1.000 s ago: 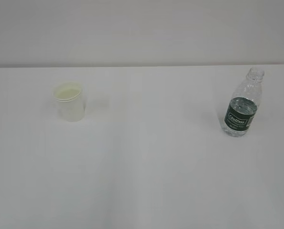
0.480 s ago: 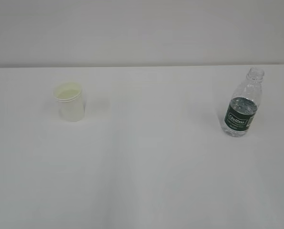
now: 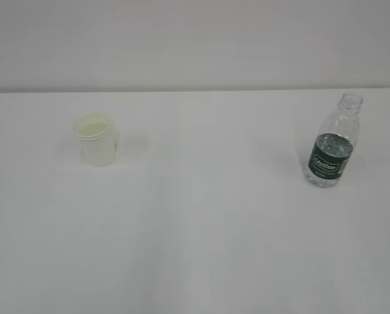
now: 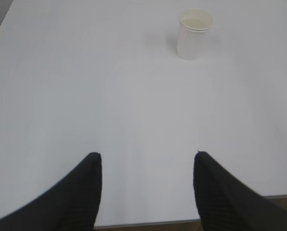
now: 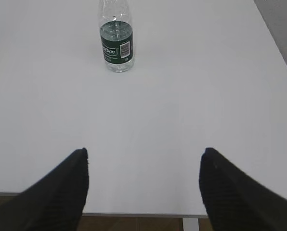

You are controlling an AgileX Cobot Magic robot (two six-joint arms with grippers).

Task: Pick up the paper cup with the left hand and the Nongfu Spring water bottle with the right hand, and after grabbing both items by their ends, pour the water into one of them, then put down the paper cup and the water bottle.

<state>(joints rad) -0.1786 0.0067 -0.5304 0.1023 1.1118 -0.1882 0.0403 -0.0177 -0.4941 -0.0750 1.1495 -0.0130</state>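
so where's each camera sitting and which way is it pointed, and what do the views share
Exterior view: in front of the table, above it, slanting down toward the back wall; paper cup on the left, water bottle on the right; no part of the robot shows.
Left wrist view: at the table's near edge, looking forward past two open black fingers to the cup.
Right wrist view: likewise at the near edge, past open fingers to the bottle.
Shared: the exterior view shares the cup with the left wrist view and the bottle with the right.

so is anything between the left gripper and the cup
Nothing visible. In the left wrist view only bare table lies between the open left gripper and the cup, which stands upright ahead and a little to the right.
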